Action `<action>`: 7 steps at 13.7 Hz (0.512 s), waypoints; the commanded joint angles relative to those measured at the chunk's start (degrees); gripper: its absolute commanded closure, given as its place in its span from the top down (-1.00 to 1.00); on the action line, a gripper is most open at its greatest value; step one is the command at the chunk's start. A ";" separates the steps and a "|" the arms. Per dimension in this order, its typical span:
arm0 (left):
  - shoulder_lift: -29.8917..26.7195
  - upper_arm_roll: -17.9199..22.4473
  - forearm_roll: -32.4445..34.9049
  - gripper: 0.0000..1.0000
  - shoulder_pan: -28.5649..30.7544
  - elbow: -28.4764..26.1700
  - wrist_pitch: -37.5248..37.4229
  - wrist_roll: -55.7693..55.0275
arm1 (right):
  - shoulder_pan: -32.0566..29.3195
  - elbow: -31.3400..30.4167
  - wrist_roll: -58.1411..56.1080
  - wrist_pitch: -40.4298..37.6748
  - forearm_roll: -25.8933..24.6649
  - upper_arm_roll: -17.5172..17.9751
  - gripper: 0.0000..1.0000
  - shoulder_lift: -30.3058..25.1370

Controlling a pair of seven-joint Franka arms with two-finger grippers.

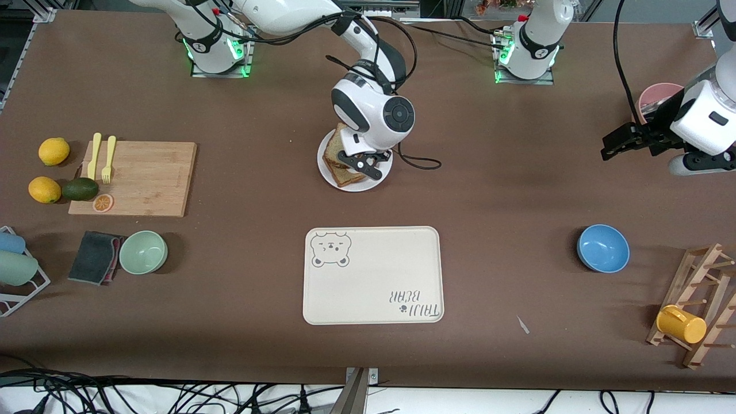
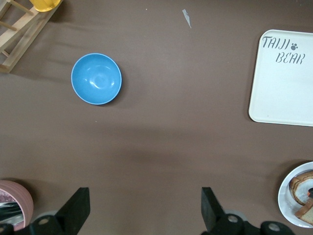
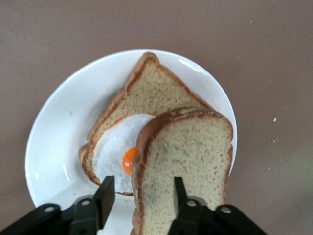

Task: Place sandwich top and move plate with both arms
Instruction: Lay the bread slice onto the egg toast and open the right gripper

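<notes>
The right arm reaches from its base out over the middle of the table, wrist bent downward, and the right gripper [image 1: 363, 163] hangs low over the table's middle. Its fingers [image 3: 104, 193] stand apart, one on each side of what lies between them. The left arm waits raised at its own end of the table, the left gripper [image 2: 146, 210] spread wide with nothing between its fingers.
</notes>
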 commanded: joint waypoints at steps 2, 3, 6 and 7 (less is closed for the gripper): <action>0.42 0.27 -0.73 1.00 0.18 0.81 -0.91 -0.31 | -3.55 2.82 -5.55 -2.91 -0.73 0.06 0.98 -2.91; 0.42 0.18 -0.91 1.00 0.53 0.81 -0.91 -0.40 | -4.87 2.82 -7.92 -4.31 -0.64 0.06 0.98 -4.23; 0.42 0.10 -1.43 1.00 0.62 0.99 -0.30 -0.57 | -10.83 2.82 -19.58 -9.14 -0.12 -0.02 0.98 -10.47; 0.68 0.09 -1.43 1.00 0.54 0.99 -0.12 -0.84 | -13.56 2.82 -24.33 -10.90 0.06 0.06 0.98 -12.31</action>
